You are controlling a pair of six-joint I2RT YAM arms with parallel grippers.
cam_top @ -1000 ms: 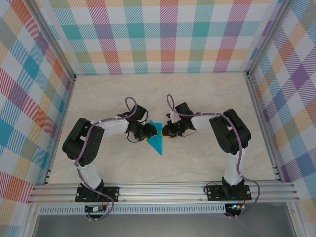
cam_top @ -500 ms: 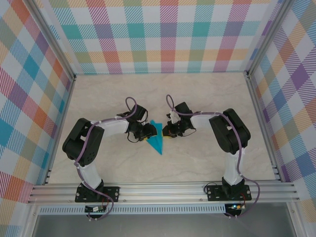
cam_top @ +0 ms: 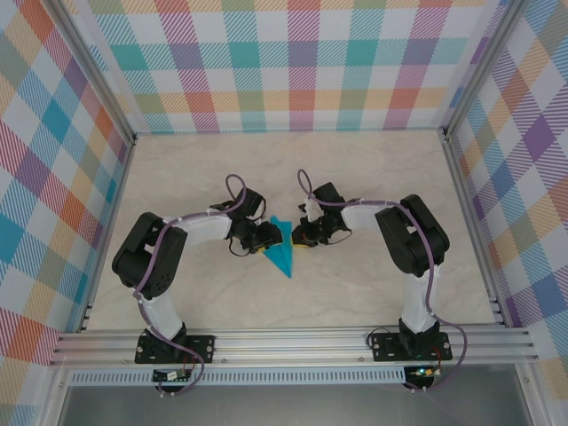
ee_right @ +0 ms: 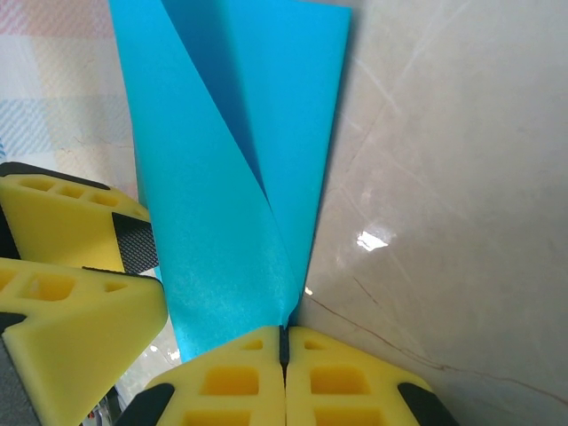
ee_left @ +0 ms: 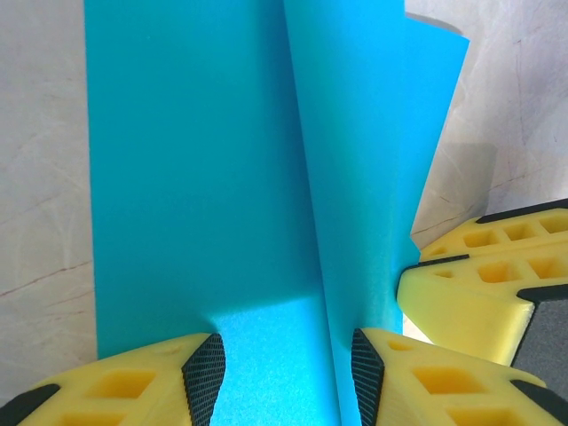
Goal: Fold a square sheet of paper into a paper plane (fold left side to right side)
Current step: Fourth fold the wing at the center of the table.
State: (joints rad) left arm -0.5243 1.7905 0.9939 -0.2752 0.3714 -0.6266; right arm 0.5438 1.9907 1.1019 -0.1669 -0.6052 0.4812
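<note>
The teal-blue paper plane (cam_top: 283, 254) lies mid-table as a pointed dart, tip toward the near edge. My left gripper (cam_top: 267, 238) is at its left edge. In the left wrist view the left gripper (ee_left: 286, 368) is open, its black pads apart over the flat paper (ee_left: 195, 177), and a raised flap (ee_left: 373, 160) stands against the right pad. My right gripper (cam_top: 299, 236) meets it from the right. In the right wrist view the right gripper (ee_right: 285, 342) is shut, with the edge of the lifted flap (ee_right: 222, 204) running into the seam between its yellow fingers.
The pale marble-look tabletop (cam_top: 355, 177) spreads round the paper, walled by checked panels (cam_top: 284, 62) at the back and both sides. An aluminium rail (cam_top: 293, 342) with both arm bases runs along the near edge. The two grippers are almost touching.
</note>
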